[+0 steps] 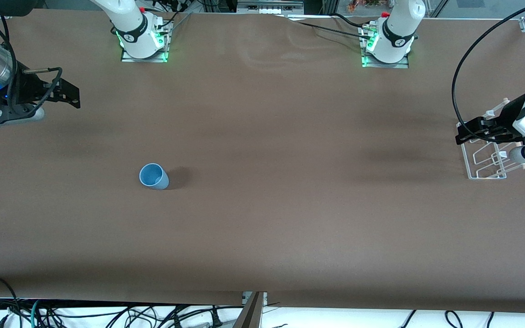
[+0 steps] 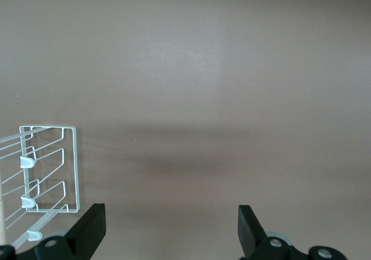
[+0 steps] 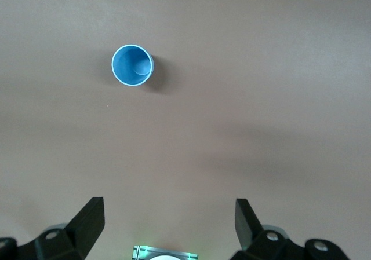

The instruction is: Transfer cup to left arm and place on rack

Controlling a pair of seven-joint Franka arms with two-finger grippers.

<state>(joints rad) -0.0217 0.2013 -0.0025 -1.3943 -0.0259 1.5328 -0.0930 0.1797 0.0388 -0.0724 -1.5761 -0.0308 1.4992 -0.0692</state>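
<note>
From the front, the cup (image 1: 154, 176) stands upright on the brown table (image 1: 262, 218) toward my right arm's end, wide bare cloth all round it. My right gripper (image 1: 72, 94) hangs spread and empty near that end's edge. My left gripper (image 1: 462, 132) hangs spread over the rack (image 1: 485, 160) at the other end.

Left wrist: rack (image 2: 49, 167) corner beside my fingers (image 2: 93, 228).

Right wrist: cup (image 3: 133, 65) well clear of my fingers (image 3: 91, 219).

Even overhead light, sharp focus, soft shadow beside the cup (image 1: 154, 176), faint arm shadows across the table (image 1: 262, 218)
</note>
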